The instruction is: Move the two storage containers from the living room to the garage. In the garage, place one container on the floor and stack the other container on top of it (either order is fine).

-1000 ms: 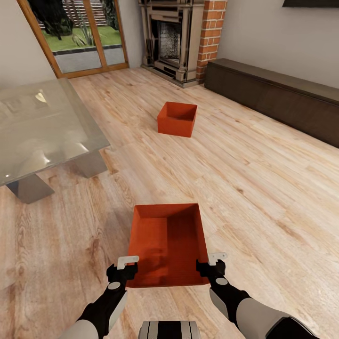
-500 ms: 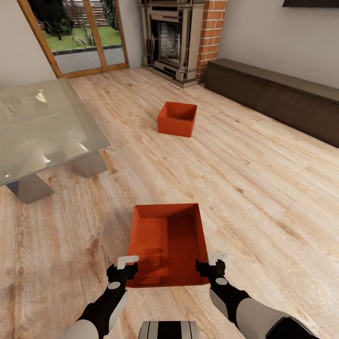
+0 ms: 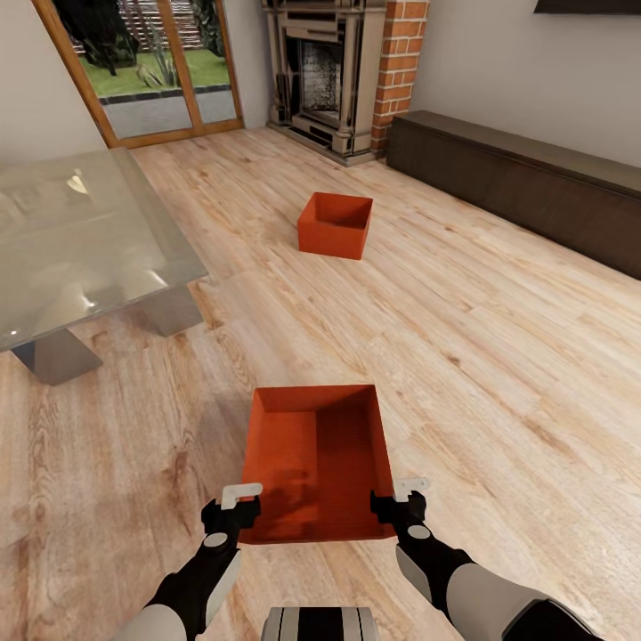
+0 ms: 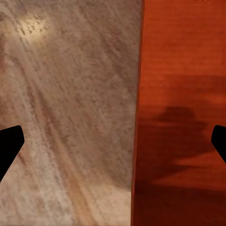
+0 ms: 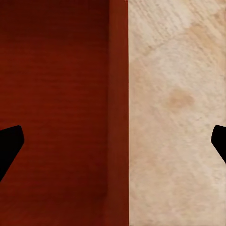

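In the living room, the nearer of the two storage containers (image 3: 316,463), an orange-red lidless box, sits on the light wood planks just ahead of me. My left gripper (image 3: 242,500) is at its near left corner and my right gripper (image 3: 398,499) at its near right corner. Both are open. In the left wrist view the left gripper (image 4: 113,146) has its dark fingertips (image 4: 9,146) wide apart, one on each side of the box's left wall (image 4: 137,117). The right gripper (image 5: 113,146) straddles the right wall (image 5: 117,103) the same way. The second container (image 3: 336,224) stands farther off, mid-floor.
A glass table (image 3: 80,240) on grey legs stands at the left. A long low dark cabinet (image 3: 525,182) runs along the right wall. The brick fireplace (image 3: 343,76) and wood-framed glass doors (image 3: 147,67) are at the back. Wood floor (image 3: 463,356) lies between the boxes.
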